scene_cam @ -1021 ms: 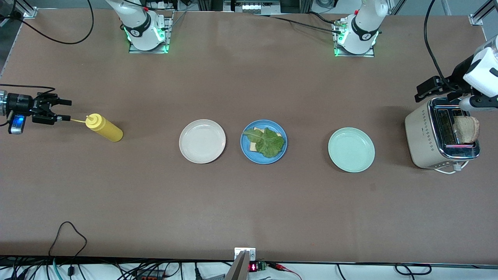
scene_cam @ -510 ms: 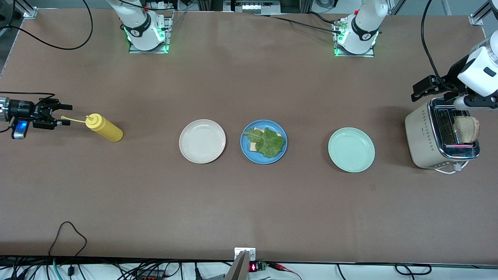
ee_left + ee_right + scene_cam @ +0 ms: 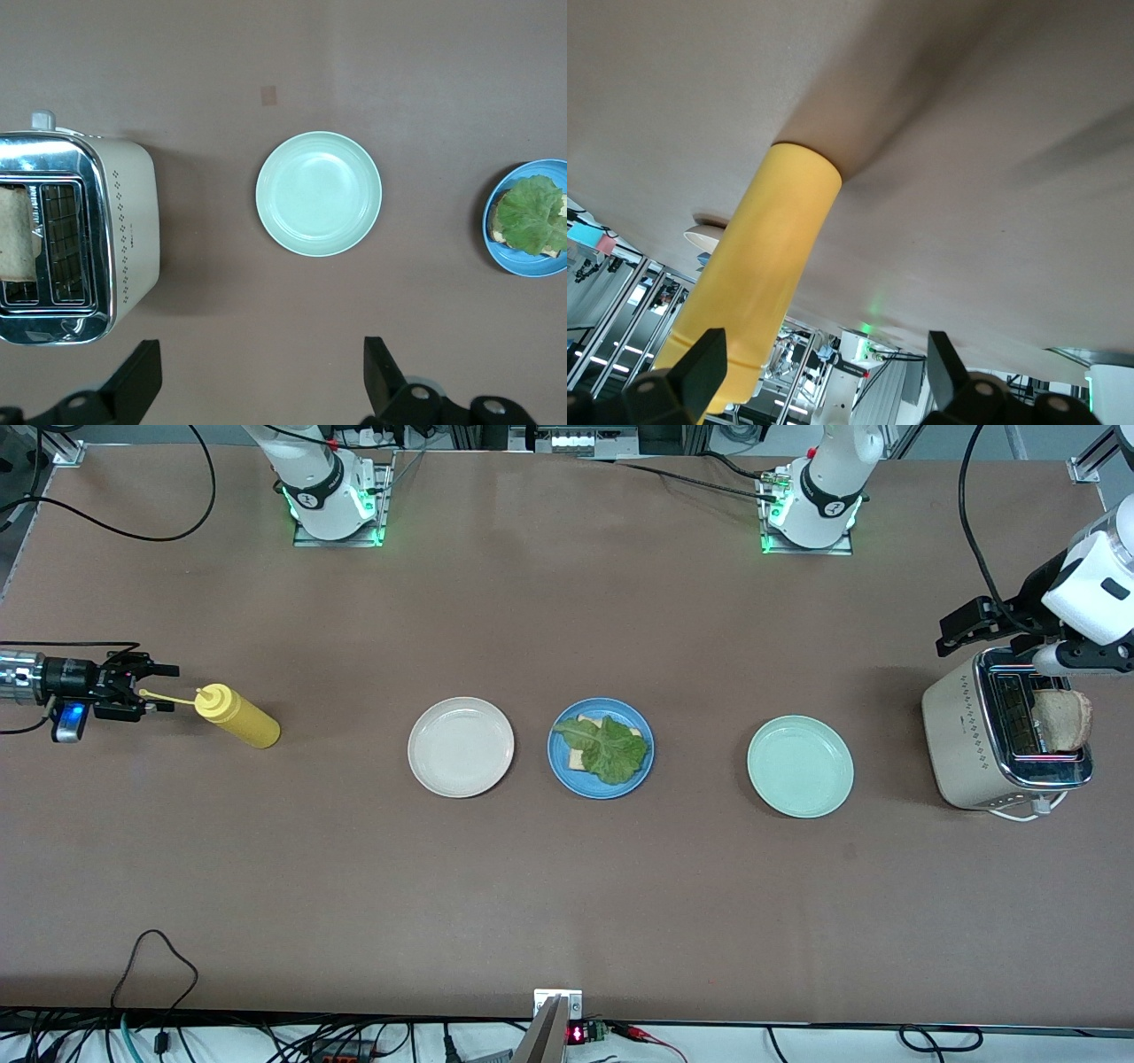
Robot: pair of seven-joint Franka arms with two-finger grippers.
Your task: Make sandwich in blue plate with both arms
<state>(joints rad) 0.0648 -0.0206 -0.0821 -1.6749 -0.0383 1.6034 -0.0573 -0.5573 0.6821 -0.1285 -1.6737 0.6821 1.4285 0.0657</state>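
From the front, the sandwich [image 3: 602, 749], bread under lettuce, is seen on the blue plate [image 3: 557, 766], between a white plate [image 3: 461, 747] and a green plate [image 3: 800, 766]. The right gripper [image 3: 152, 689] is held wide open and empty at the tip of the yellow bottle [image 3: 237, 716]; the left gripper [image 3: 959, 627], likewise open and empty, is over the toaster [image 3: 966, 744].

In the left wrist view, a slice [image 3: 18, 235] is seen standing in the toaster slot.

In the right wrist view, the bottle is off-centre between the fingers; centring before closing is advised.
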